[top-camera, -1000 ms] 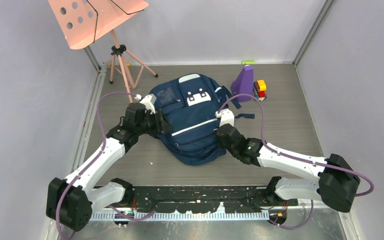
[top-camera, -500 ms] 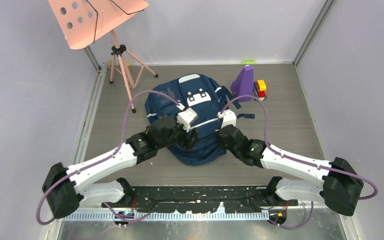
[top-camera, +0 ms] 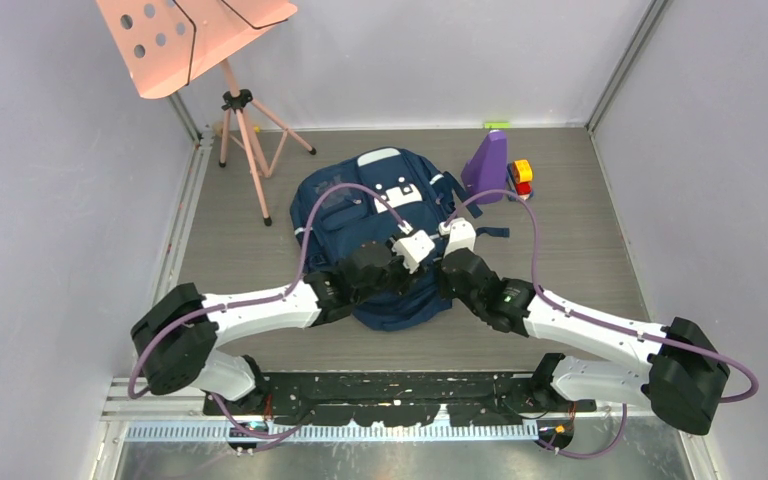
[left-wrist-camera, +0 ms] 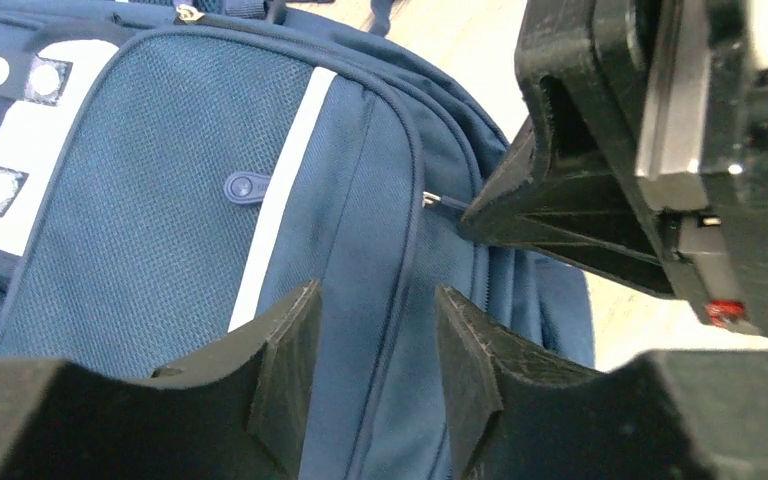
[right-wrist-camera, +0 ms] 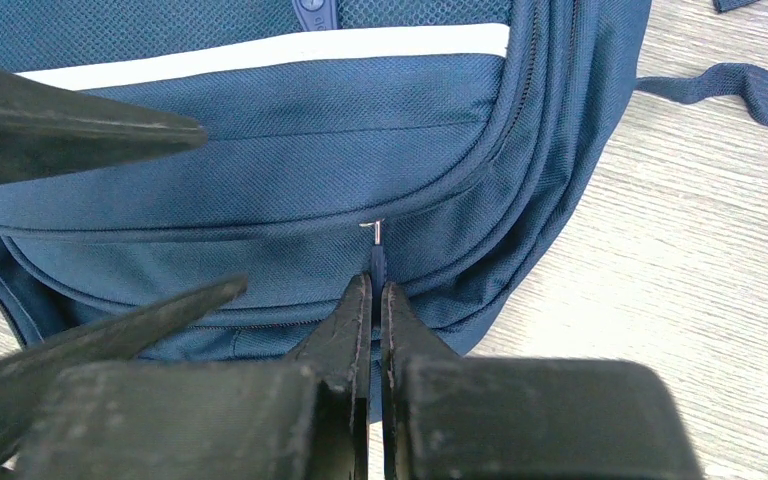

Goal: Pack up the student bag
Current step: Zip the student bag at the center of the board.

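Observation:
The student bag [top-camera: 360, 215], navy with white stripes, lies flat on the table. My right gripper [right-wrist-camera: 373, 290] is shut on the blue zipper pull [right-wrist-camera: 374, 255] at the bag's [right-wrist-camera: 260, 130] lower right edge. My left gripper [left-wrist-camera: 375, 300] hovers open just above the bag [left-wrist-camera: 160, 200] beside that zipper line, with only fabric under its jaws. The right gripper's fingers [left-wrist-camera: 560, 220] fill the right of the left wrist view. In the top view the left gripper [top-camera: 410, 268] and the right gripper [top-camera: 440, 262] sit close together.
A pink music stand [top-camera: 195, 40] on a tripod stands at the back left. A purple object [top-camera: 487, 162] and a red and yellow toy [top-camera: 520, 175] sit behind the bag on the right. A loose strap [right-wrist-camera: 740, 90] trails on the table. Walls enclose the table.
My left arm swung from the bag's left side across its front to the lower right, beside the right gripper. The right gripper kept its hold on the zipper pull.

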Motion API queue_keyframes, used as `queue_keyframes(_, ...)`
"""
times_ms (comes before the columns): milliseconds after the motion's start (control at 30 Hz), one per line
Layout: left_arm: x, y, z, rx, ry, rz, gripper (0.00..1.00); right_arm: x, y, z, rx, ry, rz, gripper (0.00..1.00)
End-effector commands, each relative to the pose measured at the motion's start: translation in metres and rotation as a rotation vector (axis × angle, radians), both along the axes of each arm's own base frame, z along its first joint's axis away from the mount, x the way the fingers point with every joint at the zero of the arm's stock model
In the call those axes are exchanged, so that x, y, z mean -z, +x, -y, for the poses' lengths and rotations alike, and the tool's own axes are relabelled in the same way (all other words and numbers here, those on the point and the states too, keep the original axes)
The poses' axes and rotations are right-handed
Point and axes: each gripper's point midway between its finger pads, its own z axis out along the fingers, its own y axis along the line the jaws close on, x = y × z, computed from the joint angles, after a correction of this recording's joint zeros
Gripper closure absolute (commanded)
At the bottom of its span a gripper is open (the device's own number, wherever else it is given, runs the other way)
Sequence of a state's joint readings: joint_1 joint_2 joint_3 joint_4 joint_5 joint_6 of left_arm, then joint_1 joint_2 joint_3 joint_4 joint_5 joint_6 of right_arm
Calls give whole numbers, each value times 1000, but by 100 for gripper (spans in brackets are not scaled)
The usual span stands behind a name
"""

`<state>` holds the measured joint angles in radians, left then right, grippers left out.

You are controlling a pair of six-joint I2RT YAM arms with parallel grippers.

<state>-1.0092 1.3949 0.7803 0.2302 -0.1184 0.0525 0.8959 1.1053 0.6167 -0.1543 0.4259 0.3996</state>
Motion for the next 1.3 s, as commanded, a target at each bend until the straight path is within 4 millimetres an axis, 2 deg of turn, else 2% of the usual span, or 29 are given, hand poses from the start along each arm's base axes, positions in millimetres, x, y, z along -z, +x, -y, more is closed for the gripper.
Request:
queue_keyframes(0,-16,21,8,-76,-45,120,60,-21,9,-6,22,80,55,99)
queue_keyframes(167,1,20,5,-106,-35,142,70,-26,11,-2,39,91,67,99)
queue_keyframes(367,13,21,-4,-150,-11,120,100,-28,17,12,99,67,75,99)
queue_keyframes(533,20,17,-24,-185,38,109,100,-31,25,29,152,48,81,99)
queue_keyframes(667,25,13,-46,-235,68,105,100,-34,29,46,190,-53,94,99)
queue_keyframes(833,27,-1,-72,-290,57,49,100,-32,34,59,203,-137,100,99)
queue_keyframes(967,29,-17,-98,-327,46,-7,100,-37,37,52,153,-128,103,99)
queue_keyframes(1100,36,-35,-120,-332,84,-67,100,-41,40,35,53,-98,81,99)
queue_keyframes(1267,37,-48,-135,-347,31,-105,100,-36,48,23,-31,-85,16,99)
